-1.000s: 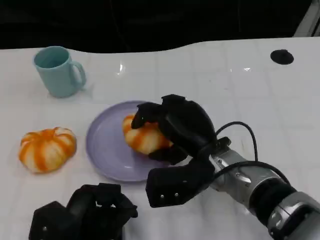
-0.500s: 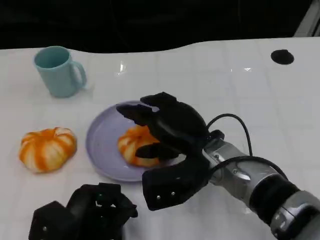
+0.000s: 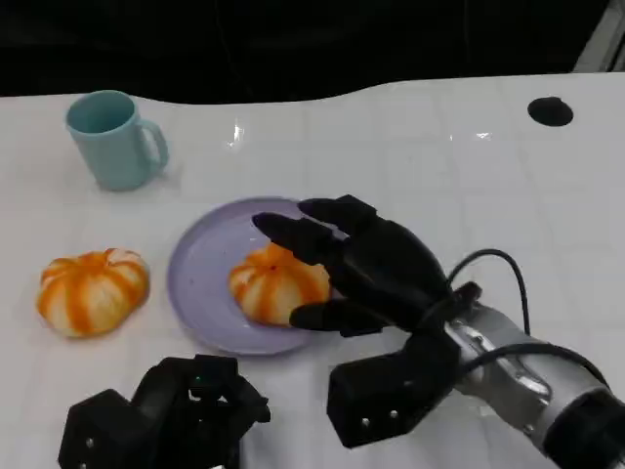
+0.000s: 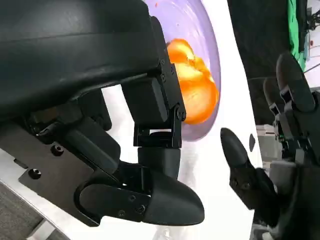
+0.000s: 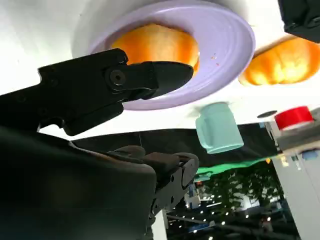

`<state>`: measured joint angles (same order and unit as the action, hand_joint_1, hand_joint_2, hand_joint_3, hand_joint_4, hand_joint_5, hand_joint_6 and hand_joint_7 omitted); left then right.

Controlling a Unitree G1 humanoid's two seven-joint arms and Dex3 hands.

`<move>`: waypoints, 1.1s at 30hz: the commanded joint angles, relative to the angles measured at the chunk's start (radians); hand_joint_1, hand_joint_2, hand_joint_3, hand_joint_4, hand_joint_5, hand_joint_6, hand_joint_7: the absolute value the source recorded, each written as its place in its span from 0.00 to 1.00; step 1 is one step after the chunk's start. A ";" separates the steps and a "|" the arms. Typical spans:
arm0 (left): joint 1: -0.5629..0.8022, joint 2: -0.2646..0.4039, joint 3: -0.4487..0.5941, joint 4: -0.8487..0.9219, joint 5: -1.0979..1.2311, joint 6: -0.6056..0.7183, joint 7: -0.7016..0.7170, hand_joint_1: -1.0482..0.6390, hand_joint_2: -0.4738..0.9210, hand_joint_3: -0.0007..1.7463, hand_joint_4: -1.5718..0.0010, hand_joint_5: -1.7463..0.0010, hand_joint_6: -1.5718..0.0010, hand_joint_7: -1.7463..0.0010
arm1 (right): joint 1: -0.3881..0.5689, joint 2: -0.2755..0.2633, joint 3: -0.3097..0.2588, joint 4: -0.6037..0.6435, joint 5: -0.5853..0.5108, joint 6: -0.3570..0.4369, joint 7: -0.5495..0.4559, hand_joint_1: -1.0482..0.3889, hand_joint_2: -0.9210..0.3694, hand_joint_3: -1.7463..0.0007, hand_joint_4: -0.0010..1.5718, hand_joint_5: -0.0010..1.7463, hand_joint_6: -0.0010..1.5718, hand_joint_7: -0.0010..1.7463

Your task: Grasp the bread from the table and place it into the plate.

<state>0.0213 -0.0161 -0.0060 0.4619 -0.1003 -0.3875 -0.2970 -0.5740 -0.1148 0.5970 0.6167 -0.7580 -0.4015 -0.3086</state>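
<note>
Now bread [image 3: 276,283] sits on plate [image 3: 205,269], near its middle. Right robot hand [image 3: 366,274] just beside plate w/ fingers spread, holding nothing. Left robot hand [image 3: 171,415] near plate's front edge, fingers curled in. Second bread [image 3: 93,290] and mug [image 3: 112,139] on bench [image 3: 488,195], left of plate.

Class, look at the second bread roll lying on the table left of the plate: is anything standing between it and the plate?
Nothing visible does. The roll on the table lies just left of the plate, with bare tabletop between them. The mug stands farther back, off that path. The plate already holds another roll.
</note>
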 commanded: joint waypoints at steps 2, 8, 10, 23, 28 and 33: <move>-0.004 0.008 0.006 0.006 0.000 0.002 0.008 0.00 0.78 0.32 0.00 0.31 0.11 0.58 | 0.085 -0.075 -0.061 -0.062 0.048 -0.112 -0.038 0.34 0.00 0.87 0.11 0.31 0.26 0.06; -0.002 0.007 0.002 0.001 0.007 0.002 0.015 0.00 0.78 0.32 0.00 0.31 0.10 0.58 | 0.210 -0.088 -0.158 -0.103 0.161 -0.271 -0.090 0.46 0.00 0.91 0.33 0.41 0.47 0.14; -0.002 0.006 0.002 0.003 0.007 -0.001 0.014 0.00 0.78 0.32 0.00 0.31 0.10 0.58 | 0.242 -0.092 -0.182 -0.119 0.187 -0.299 -0.084 0.48 0.00 0.90 0.34 0.48 0.48 0.18; -0.001 0.002 0.002 -0.009 0.005 0.013 0.016 0.00 0.78 0.31 0.00 0.31 0.09 0.58 | 0.400 -0.160 -0.320 -0.118 0.408 -0.481 0.064 0.56 0.29 0.43 0.52 0.89 0.57 0.53; -0.002 0.003 0.002 -0.005 0.005 0.007 0.013 0.00 0.78 0.31 0.00 0.31 0.09 0.58 | 0.471 -0.163 -0.361 -0.159 0.489 -0.462 0.156 0.57 0.36 0.31 0.57 0.97 0.54 0.68; 0.000 0.005 0.003 -0.012 0.004 0.015 0.013 0.00 0.78 0.31 0.00 0.32 0.09 0.58 | 0.543 -0.160 -0.399 -0.218 0.518 -0.438 0.210 0.55 0.36 0.32 0.55 1.00 0.50 0.74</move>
<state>0.0193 -0.0236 -0.0084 0.4573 -0.0956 -0.3799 -0.2917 -0.0690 -0.2621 0.2273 0.4362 -0.2629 -0.8585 -0.1182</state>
